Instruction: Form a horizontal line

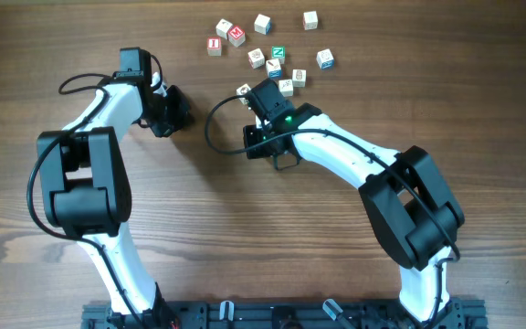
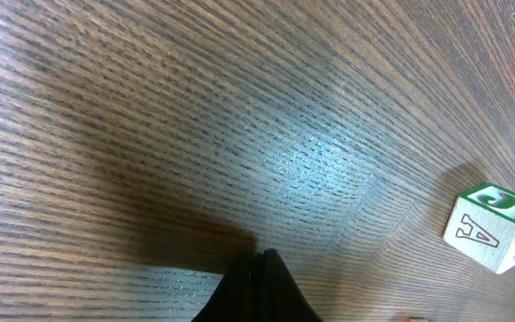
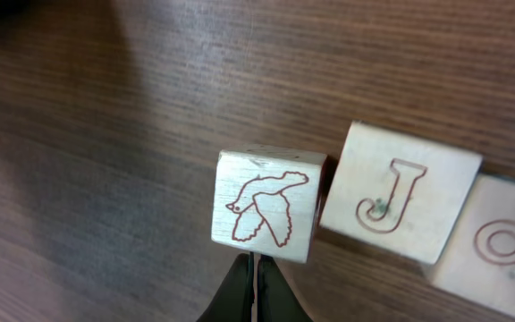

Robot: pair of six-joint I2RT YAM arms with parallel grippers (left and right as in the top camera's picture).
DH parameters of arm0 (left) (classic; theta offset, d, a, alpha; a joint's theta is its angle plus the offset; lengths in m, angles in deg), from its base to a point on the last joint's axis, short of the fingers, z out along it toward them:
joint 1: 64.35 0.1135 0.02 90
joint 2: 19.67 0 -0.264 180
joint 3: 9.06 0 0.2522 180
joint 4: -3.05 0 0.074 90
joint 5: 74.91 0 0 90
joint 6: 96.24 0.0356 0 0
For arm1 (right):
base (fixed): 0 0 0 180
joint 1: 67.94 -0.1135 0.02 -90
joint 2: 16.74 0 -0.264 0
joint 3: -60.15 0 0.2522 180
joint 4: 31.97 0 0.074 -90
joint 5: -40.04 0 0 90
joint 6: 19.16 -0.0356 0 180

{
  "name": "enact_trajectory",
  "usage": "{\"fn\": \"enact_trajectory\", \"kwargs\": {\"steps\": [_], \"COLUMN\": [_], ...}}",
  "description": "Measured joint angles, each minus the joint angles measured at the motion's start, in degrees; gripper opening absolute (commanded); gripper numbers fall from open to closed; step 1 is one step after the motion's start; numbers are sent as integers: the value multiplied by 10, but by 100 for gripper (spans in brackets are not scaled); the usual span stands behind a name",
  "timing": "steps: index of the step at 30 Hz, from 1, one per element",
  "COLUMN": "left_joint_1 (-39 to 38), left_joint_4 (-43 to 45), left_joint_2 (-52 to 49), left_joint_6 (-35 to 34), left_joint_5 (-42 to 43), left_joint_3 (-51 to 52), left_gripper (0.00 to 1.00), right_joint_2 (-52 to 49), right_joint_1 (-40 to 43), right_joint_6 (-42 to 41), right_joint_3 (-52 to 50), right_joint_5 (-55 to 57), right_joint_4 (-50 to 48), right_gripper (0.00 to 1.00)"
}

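Observation:
In the right wrist view a pale cube with a red bird outline sits just ahead of my shut right gripper, at its tips. A cube with a red J lies close on its right, slightly turned. A third pale cube follows at the frame edge, so the three make a rough row. Overhead, my right gripper covers the whole row, and other pale cubes show behind it. My left gripper is shut and empty over bare wood.
Loose cubes lie at the back: red-lettered ones, a green one, a blue one, and pale ones. A cube with an A and a green top sits left of my right gripper.

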Motion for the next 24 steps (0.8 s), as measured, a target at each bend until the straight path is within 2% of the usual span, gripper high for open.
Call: {"fn": "enact_trajectory", "kwargs": {"steps": [24], "left_joint_1": [0], "left_joint_4": [0], "left_joint_2": [0], "left_joint_6": [0], "left_joint_5": [0], "left_joint_3": [0], "left_gripper": [4], "right_joint_2": [0], "right_joint_1": [0], "right_joint_6": [0], "right_joint_3": [0], "right_joint_5": [30], "right_joint_4": [-31], "right_gripper": [5]}}
